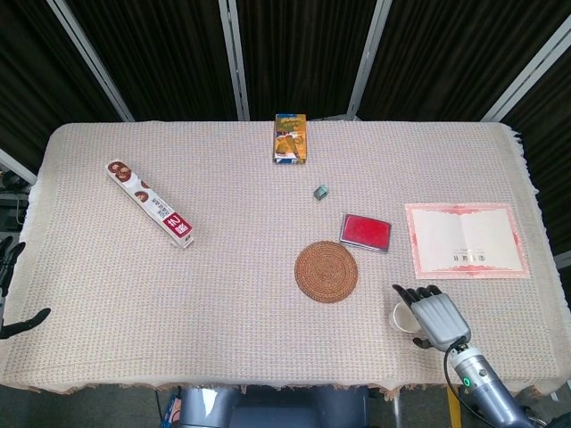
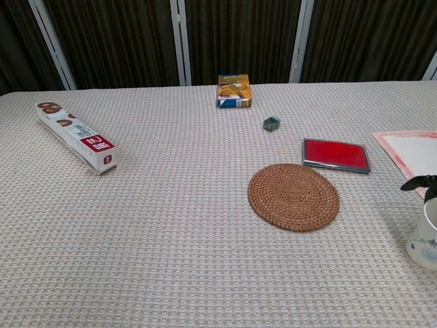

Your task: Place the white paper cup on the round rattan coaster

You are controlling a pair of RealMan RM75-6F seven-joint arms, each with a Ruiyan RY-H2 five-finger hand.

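The white paper cup [image 1: 403, 315] stands upright near the table's front right edge, right of the round rattan coaster [image 1: 326, 271]. My right hand [image 1: 435, 318] covers the cup's right side from above, its fingers reaching over the far side of the rim. In the chest view the cup [image 2: 425, 238] shows at the right edge, with a dark fingertip [image 2: 418, 183] hovering just above its rim and not touching it. There the coaster [image 2: 293, 197] lies bare. My left hand [image 1: 7, 263] hangs off the table's left edge, its fingers apart and holding nothing.
A red flat case [image 1: 365, 232] lies just behind the coaster, and a pink-bordered certificate [image 1: 465, 240] lies behind the cup. A small green object [image 1: 321, 192] and a snack box [image 1: 290, 138] sit further back. A long box [image 1: 151, 203] lies far left.
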